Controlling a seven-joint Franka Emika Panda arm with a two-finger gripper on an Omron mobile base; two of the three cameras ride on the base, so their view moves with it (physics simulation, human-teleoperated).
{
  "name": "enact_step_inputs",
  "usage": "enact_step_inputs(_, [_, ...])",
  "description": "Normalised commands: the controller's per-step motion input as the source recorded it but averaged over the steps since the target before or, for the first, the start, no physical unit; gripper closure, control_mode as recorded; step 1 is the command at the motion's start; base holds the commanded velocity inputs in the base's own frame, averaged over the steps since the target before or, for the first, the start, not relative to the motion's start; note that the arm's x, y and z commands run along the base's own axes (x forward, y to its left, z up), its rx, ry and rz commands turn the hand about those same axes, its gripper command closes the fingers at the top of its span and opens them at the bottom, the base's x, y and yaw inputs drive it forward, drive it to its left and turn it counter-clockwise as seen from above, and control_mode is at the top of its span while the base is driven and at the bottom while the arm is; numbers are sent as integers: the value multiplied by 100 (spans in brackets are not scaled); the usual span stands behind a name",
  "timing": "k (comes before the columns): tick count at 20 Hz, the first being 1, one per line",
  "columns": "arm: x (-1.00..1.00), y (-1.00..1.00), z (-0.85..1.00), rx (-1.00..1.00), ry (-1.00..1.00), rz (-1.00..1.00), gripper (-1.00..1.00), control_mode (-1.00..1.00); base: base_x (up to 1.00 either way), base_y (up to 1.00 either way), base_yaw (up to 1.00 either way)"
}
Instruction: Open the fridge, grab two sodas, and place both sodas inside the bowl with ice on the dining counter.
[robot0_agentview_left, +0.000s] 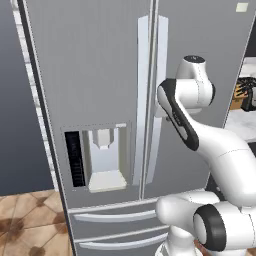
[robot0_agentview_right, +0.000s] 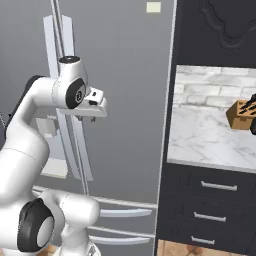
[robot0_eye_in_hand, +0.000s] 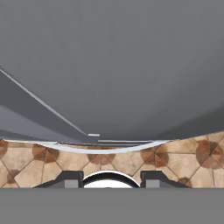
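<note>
At the fridge (robot0_agentview_left: 100, 75), both upper doors stand shut, their two long vertical handles (robot0_agentview_left: 150, 100) side by side along the centre seam, with the dispenser recess (robot0_agentview_left: 102, 157) in the left door and two drawers (robot0_agentview_left: 115, 216) below. The arm reaches up against the right door, and the tool (robot0_agentview_right: 92, 116) hangs just beside the right-hand handle, about mid-height on it. Its fingers point downward, toward the tiled floor (robot0_eye_in_hand: 105, 164) at the fridge's foot. The jaws are open, the fingers well apart; whether they straddle the handle or merely sit beside it, I cannot tell from these angles.

The door is a stiff, heavy slab that will swing on hinges at the fridge's outer right edge, so it should yield only to a steady pull along an arc, not a straight tug. The handle is a smooth, rigid bar and probably slippery; the best hold is likely across it near mid-height, where the tool now sits, with the fingers wrapped behind it.

To the fridge's right, a marble tabletop (robot0_agentview_right: 200, 135) carries a wooden knife block (robot0_agentview_right: 244, 114).
</note>
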Motion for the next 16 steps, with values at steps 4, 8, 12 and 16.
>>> enact_step_inputs(4, [0,0,0,0,0,0,-100,100,-35,-1,0])
enact_step_inputs(8, [0,0,0,0,0,0,-100,100,-93,27,-4])
enact_step_inputs(12, [0,0,0,0,0,0,-100,100,-58,32,-1])
enact_step_inputs(16, [0,0,0,0,0,0,-100,100,-15,40,0])
